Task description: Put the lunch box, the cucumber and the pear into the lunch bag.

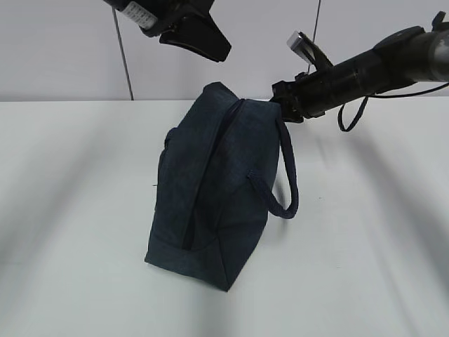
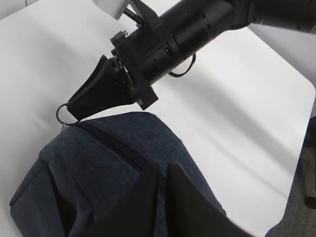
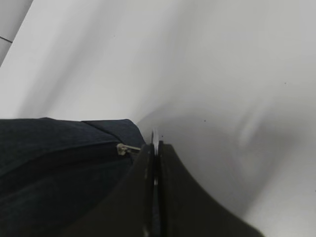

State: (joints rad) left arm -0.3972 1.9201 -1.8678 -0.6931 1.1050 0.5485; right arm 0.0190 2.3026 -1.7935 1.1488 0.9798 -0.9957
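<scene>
While the lunch bag [image 1: 210, 189] stands upright at the centre of the white table [image 1: 70, 210], its zipper [image 1: 210, 165] runs closed from the top edge down the near face, and its strap handle [image 1: 284, 189] hangs in a loop on the 3 o'clock side. Lunch box, cucumber and pear are not in view. From 2 o'clock the right arm [image 1: 379, 67] reaches in, almost level, to the bag's top corner. The right gripper [image 3: 155, 158] has its fingers pressed together on the silver ring pull [image 2: 63, 114] at the zipper's end. At 12 o'clock above the bag, the left gripper [image 1: 200, 36] hangs clear of the fabric, its fingers [image 2: 143, 202] nearly together and holding nothing.
</scene>
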